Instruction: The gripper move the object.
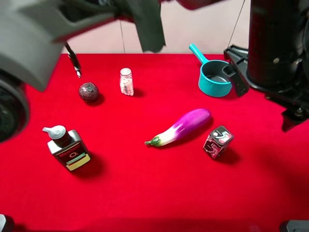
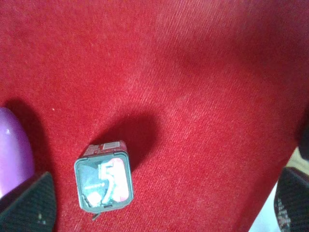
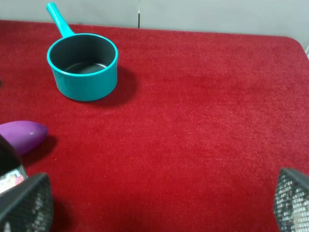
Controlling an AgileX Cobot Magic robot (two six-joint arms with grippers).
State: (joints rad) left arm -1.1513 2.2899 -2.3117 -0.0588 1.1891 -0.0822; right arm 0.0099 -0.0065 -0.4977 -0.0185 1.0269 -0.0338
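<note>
a blurred grey bulk at the upper left of the high view, left arm (image 1: 275,43) a black column at the far right, left pincer (image 2: 159,205) spread wide, right pincer (image 3: 158,203) likewise wide apart, dark textured fingertips (image 3: 24,205) at opposite edges of each wrist view

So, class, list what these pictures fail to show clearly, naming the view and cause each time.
1. Exterior high: print on the pump bottle is too small to read.
2. Exterior high: a blurred arm covers the top of the thin dark item.
3. Left wrist: the eggplant is cut off by the frame edge.
4. Right wrist: the tin is mostly cut off by the edge.
</note>
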